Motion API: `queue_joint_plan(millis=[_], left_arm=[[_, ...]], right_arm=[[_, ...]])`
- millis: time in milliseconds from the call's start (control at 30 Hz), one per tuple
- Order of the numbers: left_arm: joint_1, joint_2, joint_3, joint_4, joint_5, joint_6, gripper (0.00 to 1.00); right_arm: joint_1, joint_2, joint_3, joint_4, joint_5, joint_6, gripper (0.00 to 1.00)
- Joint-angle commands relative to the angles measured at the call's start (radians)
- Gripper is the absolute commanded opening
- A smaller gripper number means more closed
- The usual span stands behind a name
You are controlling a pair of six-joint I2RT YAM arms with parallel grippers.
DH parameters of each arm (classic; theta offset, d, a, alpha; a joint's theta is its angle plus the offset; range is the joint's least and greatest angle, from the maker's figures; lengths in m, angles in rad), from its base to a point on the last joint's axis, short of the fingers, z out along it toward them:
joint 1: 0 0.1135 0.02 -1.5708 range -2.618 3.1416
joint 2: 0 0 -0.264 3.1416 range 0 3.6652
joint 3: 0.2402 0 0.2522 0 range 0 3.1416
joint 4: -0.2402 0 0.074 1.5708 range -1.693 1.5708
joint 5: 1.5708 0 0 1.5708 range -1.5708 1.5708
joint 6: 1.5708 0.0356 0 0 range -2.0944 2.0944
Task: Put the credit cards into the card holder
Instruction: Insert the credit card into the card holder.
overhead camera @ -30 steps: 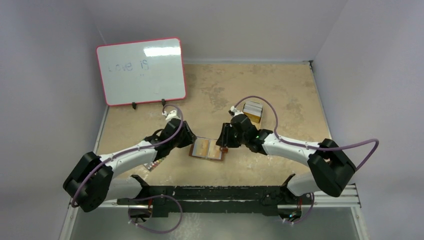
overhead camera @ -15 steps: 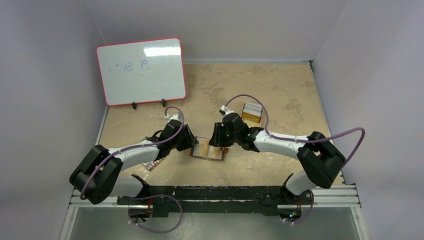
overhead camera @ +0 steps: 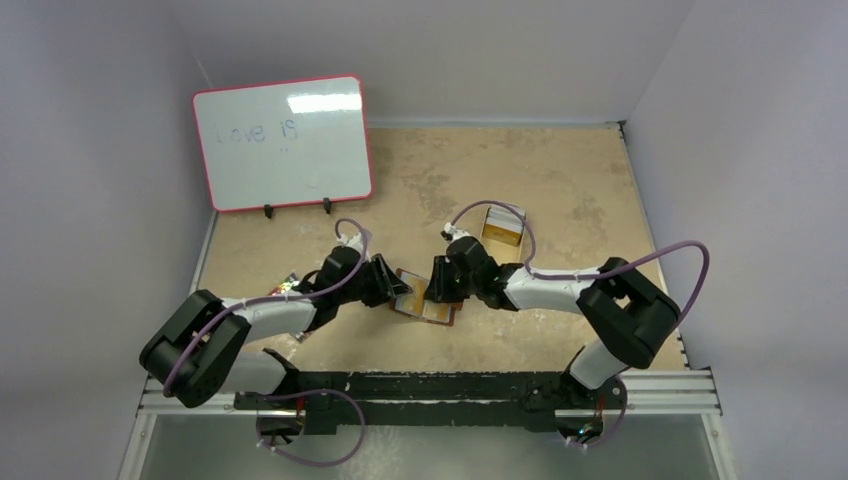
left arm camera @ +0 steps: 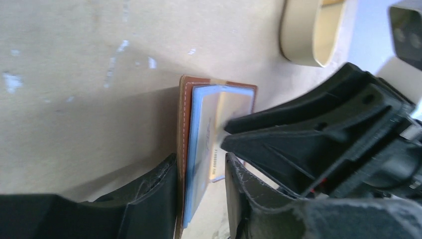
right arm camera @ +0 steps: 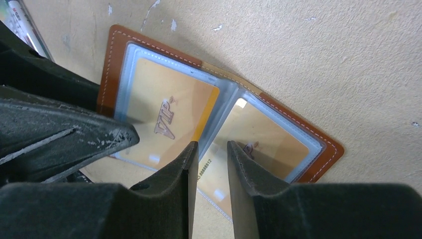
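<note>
You are holding the left pincer part open around the left leaf of the card holder (right arm camera: 224, 107). One finger is pressing on the brown cover and the other is standing a little away from the clear sleeves. My reading is that you are doing this to stop the holder sliding on the desk (right arm camera: 348, 59) and to hold the pages apart.

The holder is lying open near the middle of the desk, between the two wrists, and a gold VIP card (right arm camera: 164, 119) is showing inside a left-hand sleeve. The right pincer (right arm camera: 212, 149) is facing it from the opposite side. Its fingers are standing close together astride a credit card (right arm camera: 211, 181) with a printed number, at the spine. I cannot tell whether they are clamping that card or only bracketing it. Judging by the layout, you are feeding it into a sleeve.

The left arm (overhead camera: 270, 312) and right arm (overhead camera: 548, 285) are stretching low and forward, elbows out, with forearms converging so the pincers are nearly meeting tip to tip. The tan tin (left arm camera: 297, 47) is sitting just beyond them.
</note>
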Motion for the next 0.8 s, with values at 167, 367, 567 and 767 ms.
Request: queue_joint_plan(millis=[167, 367, 567, 767], left_arm=[[0.004, 0.042, -0.051, 0.303, 0.127, -0.096, 0.30], [0.004, 0.023, -0.050, 0.272, 0.105, -0.076, 0.23], [0.004, -0.037, -0.040, 0.162, 0.025, -0.024, 0.23], [0.003, -0.044, -0.029, 0.136, 0.013, -0.002, 0.23]], right_arm=[[0.004, -0.004, -0.048, -0.039, 0.010, -0.003, 0.31], [0.001, 0.005, -0.044, -0.045, 0.028, -0.014, 0.31], [0.000, 0.014, -0.050, -0.035, 0.021, -0.017, 0.33], [0.001, 0.006, -0.049, -0.039, 0.023, -0.022, 0.34]])
